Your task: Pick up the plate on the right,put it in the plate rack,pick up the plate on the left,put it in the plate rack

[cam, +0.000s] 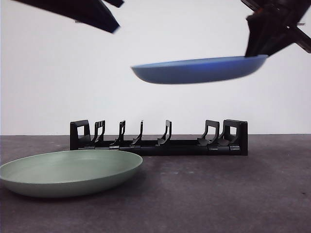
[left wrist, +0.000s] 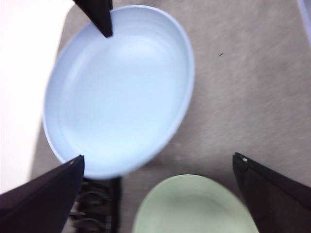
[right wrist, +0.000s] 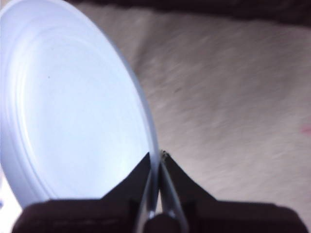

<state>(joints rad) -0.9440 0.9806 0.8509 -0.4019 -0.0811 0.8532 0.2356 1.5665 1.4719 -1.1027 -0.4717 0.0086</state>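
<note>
Blue plate [cam: 199,70], held in the air, nearly level, its rim pinched at one edge by the right gripper [right wrist: 156,167]. The jaws are closed on the rim, one on each face of the plate; the rest of the plate extends away from the gripper, unsupported. In the front view this gripper [cam: 256,48] enters from the upper corner and the plate hangs well above the rack [cam: 159,138]. The rack stands on the dark table [cam: 218,194], below the plate, its prongs upright and all slots unoccupied. Green plate [cam: 70,172] lies flat on the table, in front of the rack's other end, far from the right gripper. Left gripper [left wrist: 158,162]: jaws spread wide, holding nothing, above the table, with the blue plate [left wrist: 119,92] and the green plate [left wrist: 194,206] both beneath it.
</note>
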